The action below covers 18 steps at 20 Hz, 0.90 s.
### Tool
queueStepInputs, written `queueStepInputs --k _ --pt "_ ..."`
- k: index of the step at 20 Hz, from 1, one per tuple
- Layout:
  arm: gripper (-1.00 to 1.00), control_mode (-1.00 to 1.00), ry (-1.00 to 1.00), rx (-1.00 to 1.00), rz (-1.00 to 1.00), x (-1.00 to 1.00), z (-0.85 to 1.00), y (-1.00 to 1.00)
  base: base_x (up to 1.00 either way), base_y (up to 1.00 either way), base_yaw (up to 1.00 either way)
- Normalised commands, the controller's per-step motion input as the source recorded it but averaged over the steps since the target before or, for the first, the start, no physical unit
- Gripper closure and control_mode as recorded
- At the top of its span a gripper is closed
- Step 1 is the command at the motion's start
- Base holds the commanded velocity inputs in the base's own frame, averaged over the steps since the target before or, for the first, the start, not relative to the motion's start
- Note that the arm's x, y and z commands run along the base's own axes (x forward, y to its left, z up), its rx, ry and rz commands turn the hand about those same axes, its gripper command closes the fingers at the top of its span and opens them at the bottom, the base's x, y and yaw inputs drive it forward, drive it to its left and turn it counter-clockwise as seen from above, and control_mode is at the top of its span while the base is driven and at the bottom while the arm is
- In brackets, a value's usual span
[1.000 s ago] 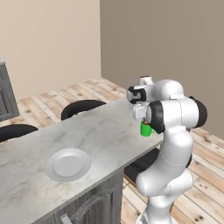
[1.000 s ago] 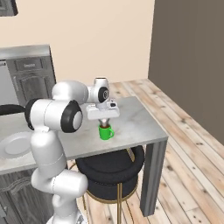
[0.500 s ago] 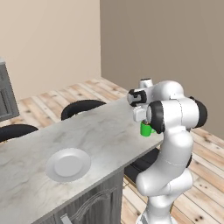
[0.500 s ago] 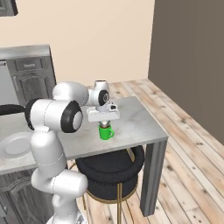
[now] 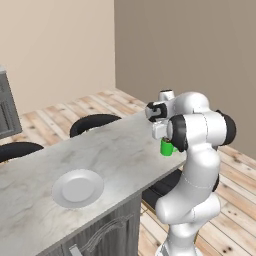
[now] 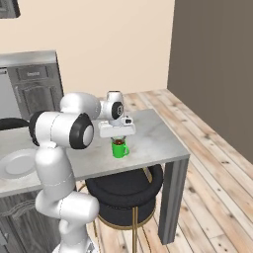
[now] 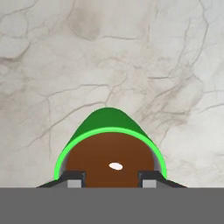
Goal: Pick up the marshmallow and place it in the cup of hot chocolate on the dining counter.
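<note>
The claw (image 7: pixel 111 177) hangs straight above the green cup (image 7: pixel 109 131), its two dark fingertips (image 7: pixel 73 178) standing apart with nothing between them. A second ago it sat at the same spot over the cup; what has changed is the spread of the fingers, which looks wider now. The marshmallow (image 7: pixel 115 166) shows as a small white speck on the brown drink inside the cup, directly below the gap, so it appears to have been let go and dropped in.

From the right base view the claw (image 6: pixel 117 138) sits just above the cup (image 6: pixel 119 148), which stands on the dining counter (image 6: pixel 153 138) near its free end. A white plate (image 5: pixel 78 187) lies well away from the cup, further along the counter (image 5: pixel 115 155).

By the look of it the placing is done; only lifting clear seems left.
</note>
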Motion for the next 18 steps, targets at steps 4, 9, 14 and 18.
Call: queueStepInputs --k 4,9,14,18 --pt "-1.0 -1.0 0.0 0.0 0.0 0.0 0.0 0.0 0.0 0.0 0.0" --pt "-1.0 -1.0 -0.03 0.0 0.0 -0.09 0.21 0.0 0.0 0.0 0.0" --pt "-1.0 -1.0 -0.03 0.0 -0.04 -0.15 0.46 0.01 0.0 0.0 0.0" --pt "1.0 -1.0 0.0 0.0 -0.02 0.05 -0.11 0.08 0.0 0.0 0.0"
